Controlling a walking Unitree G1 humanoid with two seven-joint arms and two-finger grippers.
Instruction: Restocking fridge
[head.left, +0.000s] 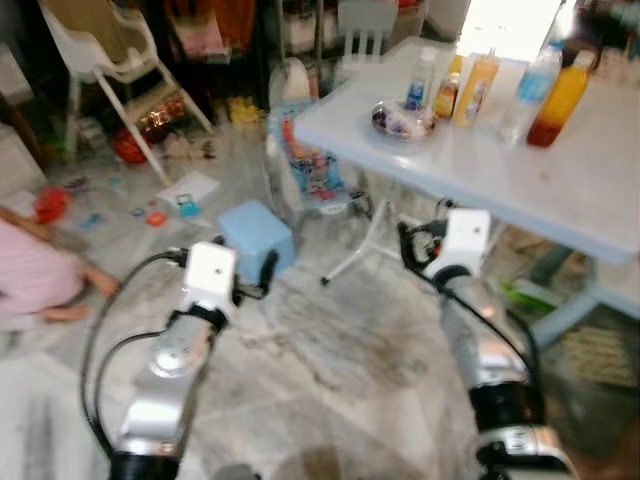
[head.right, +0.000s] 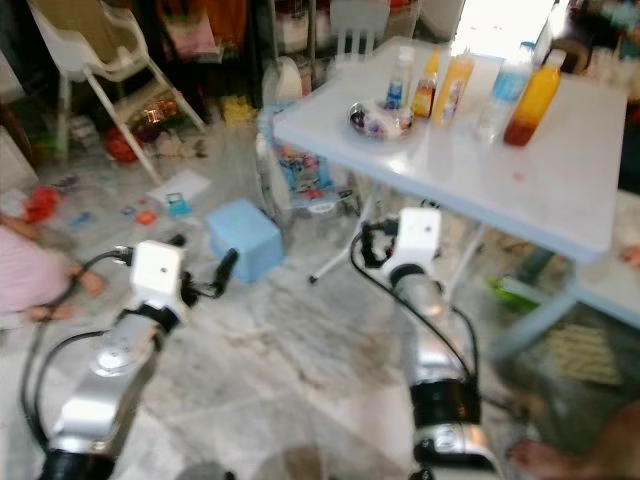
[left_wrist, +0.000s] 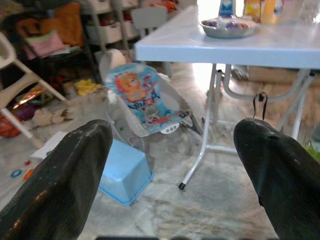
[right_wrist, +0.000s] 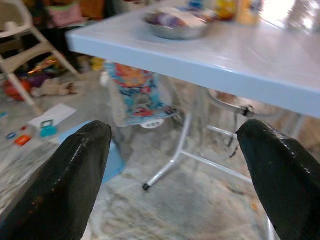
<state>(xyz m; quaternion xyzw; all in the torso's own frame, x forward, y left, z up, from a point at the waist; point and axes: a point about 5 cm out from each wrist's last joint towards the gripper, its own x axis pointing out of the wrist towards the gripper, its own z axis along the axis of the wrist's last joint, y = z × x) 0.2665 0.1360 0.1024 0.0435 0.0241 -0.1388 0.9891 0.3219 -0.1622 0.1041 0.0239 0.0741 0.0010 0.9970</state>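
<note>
The restocking has barely begun, judging from how things lie: every bottle stands on the pale blue surface (head.left: 560, 190), and no fridge can be made out anywhere in the room.

Both arms are raised in front of the body. The left hand (left_wrist: 175, 165) has its two black fingers spread wide apart with nothing between them; through the gap its wrist view looks at a blue plastic box (left_wrist: 124, 171) on the marble floor and a baby bouncer (left_wrist: 142, 97) beside the table leg. The right hand (right_wrist: 175, 170) is equally wide open and empty, aimed at the near edge of the surface, from just above the level of the top.

The goods sit toward 1 o'clock from the robot, at the far part of the surface: an orange juice bottle (head.left: 560, 98) nearest the right edge, a clear water bottle (head.left: 530, 85) just beside it, a yellow bottle (head.left: 476, 88) and a smaller orange one (head.left: 448, 92) next along, then a white bottle with a blue label (head.left: 421, 80) behind a metal bowl (head.left: 402, 120) holding something purplish. All the bottles stand upright.

At 10 o'clock the floor is strewn with toys, a white high chair (head.left: 105, 60) stands further back, and a person in pink (head.left: 35, 280) sits low at 9 o'clock.

What is left is nearly everything: closing on the surface, taking a bottle, and carrying it to the fridge. The right hand is nearer the bottles, so it looks the likelier one to reach first.
</note>
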